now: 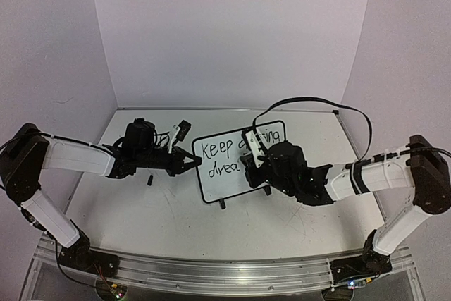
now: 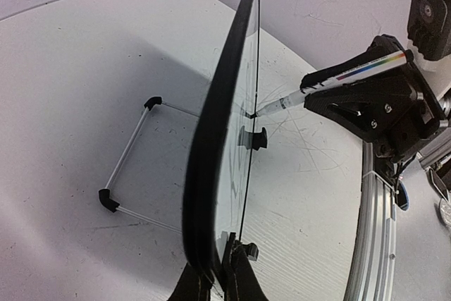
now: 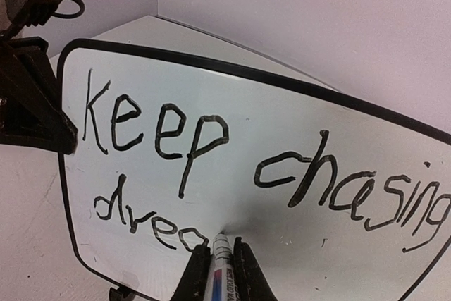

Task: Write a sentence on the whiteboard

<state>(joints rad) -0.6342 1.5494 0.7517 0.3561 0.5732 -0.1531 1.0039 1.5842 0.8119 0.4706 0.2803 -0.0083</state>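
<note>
Clenching marker against whiteboard, right end effector reaches inward; left end effector, outstretched, clamps board's edge.

Desk: white top, scuffed with fine dark scratches, aluminium rail along the near edge. On it: whiteboard standing mid-desk on two black feet. Wire U-frame with black corner caps lies flat behind the board (seen from the left wrist only). Small dark bit left of the board, too small to identify.
</note>
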